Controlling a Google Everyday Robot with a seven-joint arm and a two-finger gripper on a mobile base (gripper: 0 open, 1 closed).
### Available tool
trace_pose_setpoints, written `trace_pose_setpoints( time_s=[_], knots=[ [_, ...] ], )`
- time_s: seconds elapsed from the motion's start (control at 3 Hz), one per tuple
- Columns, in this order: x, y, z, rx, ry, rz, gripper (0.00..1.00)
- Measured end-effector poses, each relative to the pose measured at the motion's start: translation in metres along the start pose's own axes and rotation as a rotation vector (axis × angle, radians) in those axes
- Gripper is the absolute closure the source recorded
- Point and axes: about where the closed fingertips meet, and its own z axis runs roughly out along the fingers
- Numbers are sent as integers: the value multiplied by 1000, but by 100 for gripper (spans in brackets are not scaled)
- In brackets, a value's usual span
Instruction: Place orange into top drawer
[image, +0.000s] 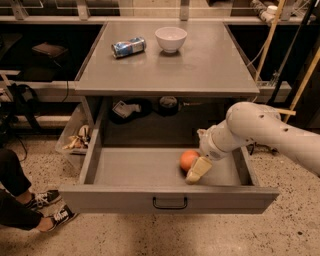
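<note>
Down inside the open top drawer (140, 170), the orange (188, 159) sits toward the right of the drawer's middle, closer to the front panel than to the back. The claw (197, 170) is lowered into the drawer and lies directly against the orange's right and front side, its pale tip angled down toward the drawer floor. The claw is open and has let go of the fruit. The white arm (270, 131) reaches in from the right, crossing over the drawer's right wall.

The drawer is pulled well out from the grey cabinet, and a small black handle (170, 202) sits centred on its front panel. Apart from the orange and the claw, some dark objects are seen lying in the back of the drawer.

Above, on the grey tabletop (210, 70), a white bowl (171, 38) stands upright near the back edge, and a blue-silver can (128, 47) lies on its side just to the left of it, apart from the bowl.

At the lower left, on the speckled floor, a person's dark trouser leg and black-and-white sneakers (50, 212) show beside the drawer's front corner.
</note>
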Motion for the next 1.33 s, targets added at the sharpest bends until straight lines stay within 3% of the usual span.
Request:
trace_pose_setpoints(
  time_s=[0.33, 0.67, 1.0, 1.33],
  knots=[
    [0, 0, 0, 0, 0, 0, 0],
    [-24, 6, -42, 25, 30, -32, 0],
    [-71, 25, -145, 93, 40, 0, 0],
    [-122, 37, -283, 265, -25, 72, 0]
  ],
)
